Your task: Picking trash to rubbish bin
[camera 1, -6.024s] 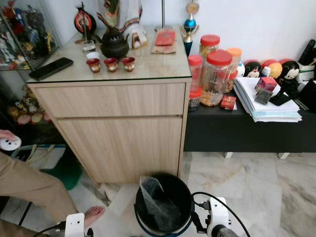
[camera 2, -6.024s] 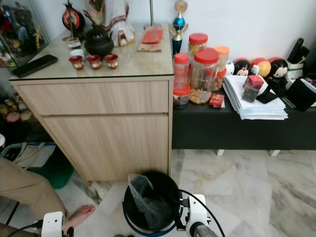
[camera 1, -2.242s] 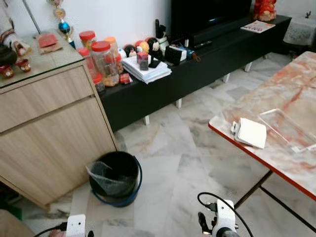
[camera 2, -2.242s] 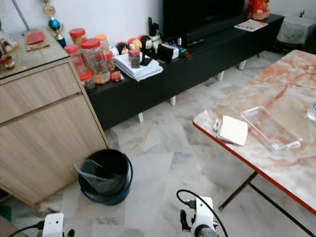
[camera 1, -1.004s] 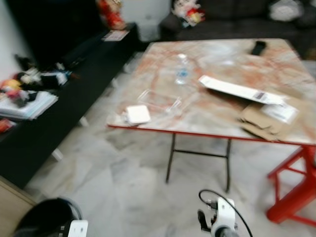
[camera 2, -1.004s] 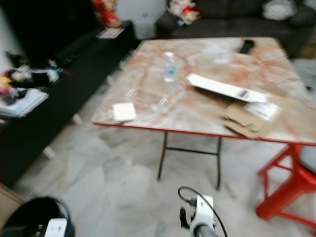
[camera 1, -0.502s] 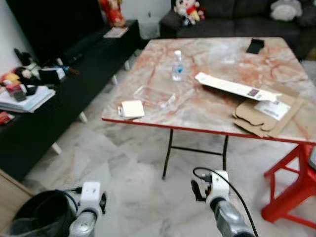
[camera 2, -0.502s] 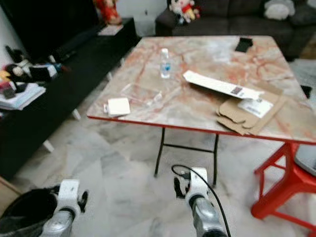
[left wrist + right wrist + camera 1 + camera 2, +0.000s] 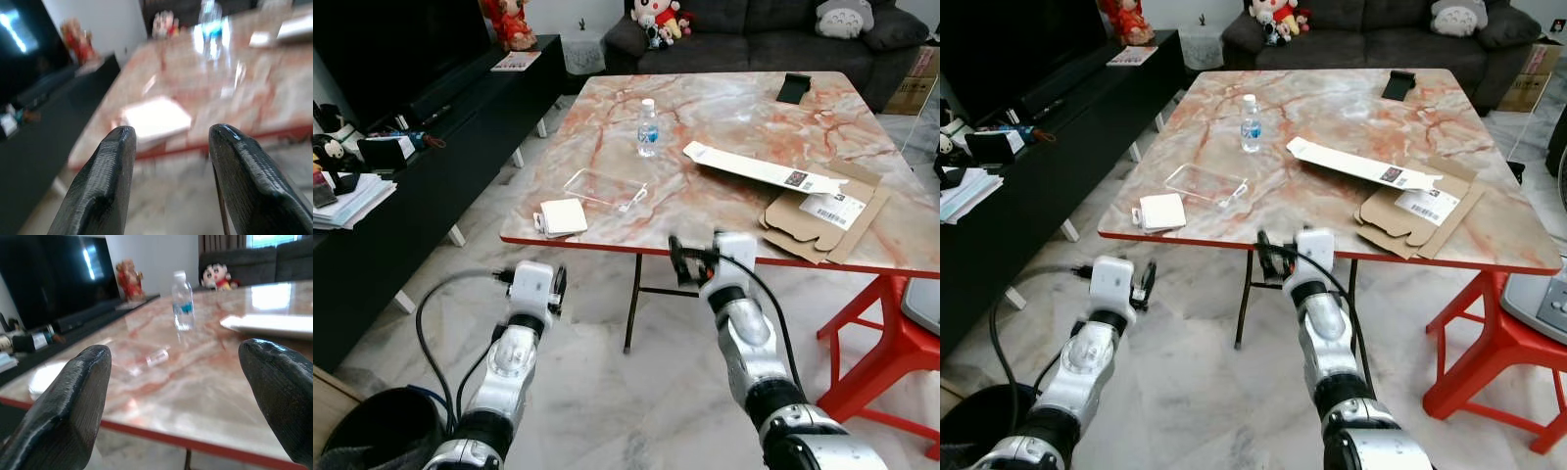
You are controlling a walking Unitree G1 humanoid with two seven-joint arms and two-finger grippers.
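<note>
A marble table (image 9: 724,245) with a red edge stands before me. Near its left front corner lie a white folded pad (image 9: 562,216) and a clear plastic tray (image 9: 604,189). Farther back a small water bottle (image 9: 648,127) stands upright. A long white box (image 9: 764,171) and flattened cardboard (image 9: 822,208) lie to the right. The black rubbish bin (image 9: 372,426) is on the floor at the lower left. My left gripper (image 9: 168,142) is open and empty, just above table height and facing the white pad. My right gripper (image 9: 176,357) is open and empty at the front edge.
A long black TV console (image 9: 421,157) runs along the left, with papers and small items on it. A red stool (image 9: 891,333) stands under the table's right side. A dark sofa (image 9: 754,24) sits behind the table, and a black phone (image 9: 794,88) lies at the far edge.
The view has swung from the bin and cabinet round to the table. Both arms have risen from the bottom edge to the table's front edge.
</note>
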